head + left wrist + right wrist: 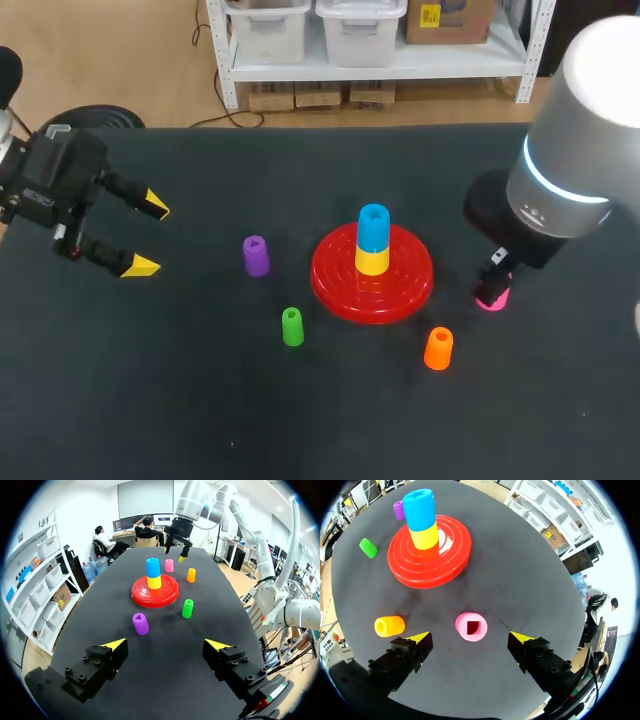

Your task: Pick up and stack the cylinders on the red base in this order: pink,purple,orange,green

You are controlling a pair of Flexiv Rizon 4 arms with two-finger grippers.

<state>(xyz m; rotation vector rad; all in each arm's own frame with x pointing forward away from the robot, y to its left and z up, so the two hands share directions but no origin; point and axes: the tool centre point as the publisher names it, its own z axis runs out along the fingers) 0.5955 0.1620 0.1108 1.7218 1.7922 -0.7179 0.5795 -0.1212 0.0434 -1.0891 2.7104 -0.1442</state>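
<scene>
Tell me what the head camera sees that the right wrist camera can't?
Only the head view shows the left gripper, open and off to the side of the toys.

Only the right wrist view shows that the right gripper is open with the pink cylinder between its fingers, untouched. It also shows the square hole in the pink cylinder's top.

Both show the right gripper, the pink cylinder, the red base with the yellow cylinder and blue cylinder stacked on it, the purple cylinder, green cylinder and orange cylinder.
</scene>
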